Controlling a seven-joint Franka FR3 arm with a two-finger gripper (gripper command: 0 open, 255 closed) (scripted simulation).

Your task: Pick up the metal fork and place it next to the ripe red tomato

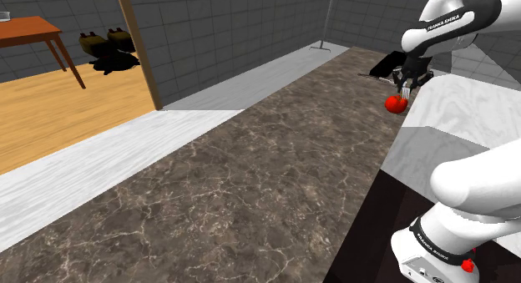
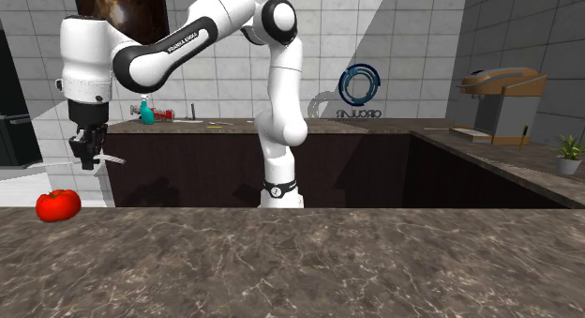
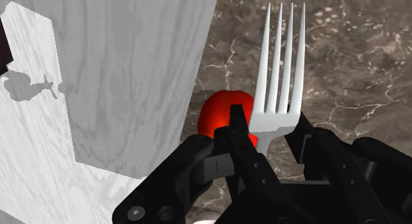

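Note:
My black gripper [image 1: 408,79] hangs a little above the dark marble counter [image 1: 250,181], shut on a pale grey fork [image 3: 280,71]. The fork's handle is clasped between the fingers [image 3: 239,127], and its tines stick out past them. A red tomato [image 1: 395,103] rests on the counter just below the gripper, close to the edge of a white surface [image 3: 132,77]. In the second exterior view the gripper [image 2: 87,159] hovers above and slightly right of the tomato [image 2: 58,204], with the fork [image 2: 113,159] poking out sideways. Past the fingers, the tomato [image 3: 221,113] lies beside the fork's neck.
The marble counter stretches wide toward the shoulder view's left. A dark flat object [image 1: 386,67] lies behind the gripper. Far off are a wooden table [image 1: 33,31], dark bags [image 1: 108,52], a coffee machine [image 2: 502,102], a small plant [image 2: 567,153] and a spray bottle [image 2: 147,110].

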